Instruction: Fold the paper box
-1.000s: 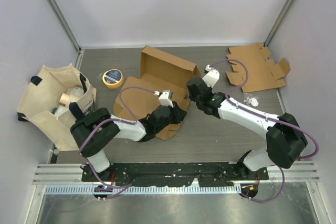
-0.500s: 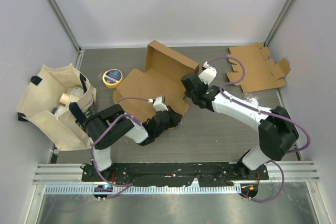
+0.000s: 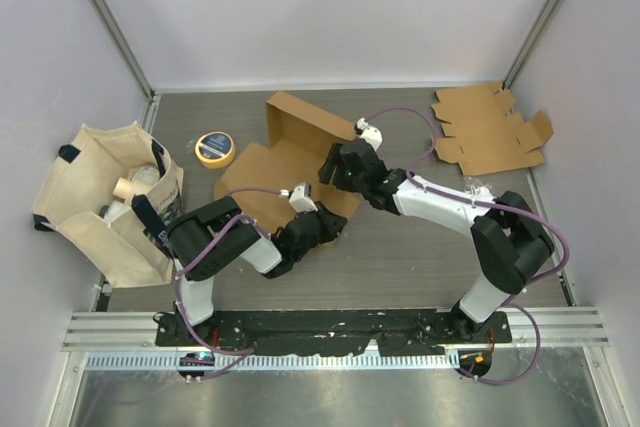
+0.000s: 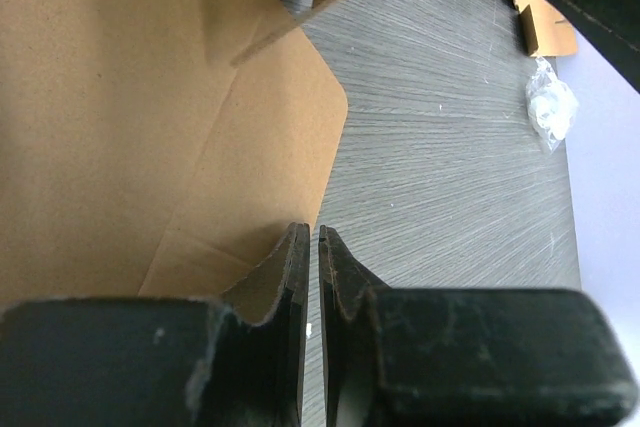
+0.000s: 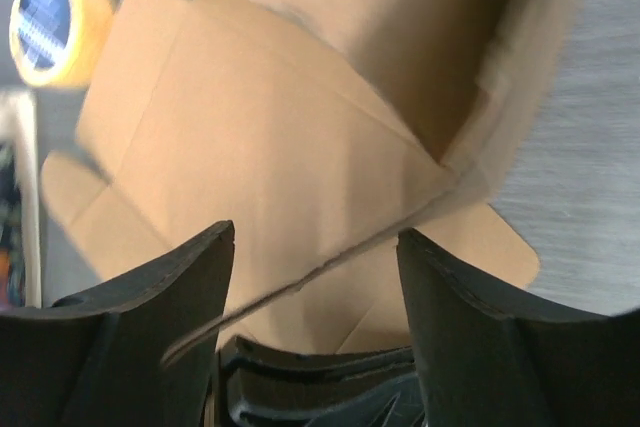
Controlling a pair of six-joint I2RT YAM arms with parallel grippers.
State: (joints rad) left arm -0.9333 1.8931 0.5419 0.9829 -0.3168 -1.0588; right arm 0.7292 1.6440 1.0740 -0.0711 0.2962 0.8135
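Across the grey table [image 3: 400,247], the middle ground is being taken up by the paper box [image 3: 290,147]. It is lying partly folded (one wall is being stood upright at the far side, while the wide front panel is lying flat towards the arms). At the left edge a cream tote bag [image 3: 100,197] is being propped open, with pale rolls showing inside it. At the far right corner a flat cardboard blank [image 3: 490,132] is lying unfolded, well apart from the box.

The near flap of the box is being pinched by the left claw [image 4: 310,237]. Its jaws are being pressed almost together, and the flap's edge is running straight into the thin slit between them. The right claw [image 5: 315,235] is being held released above the box's middle. Its fingers [image 5: 160,297] are spread wide, with nothing grasped between them. Whether they are touching the cardboard cannot be told from the blurred wrist view.

A yellow tape roll [image 3: 214,148] is lying near the box's left side, between box and bag. A small crumpled scrap of clear plastic [image 4: 550,107] is lying on the bare table to the right.
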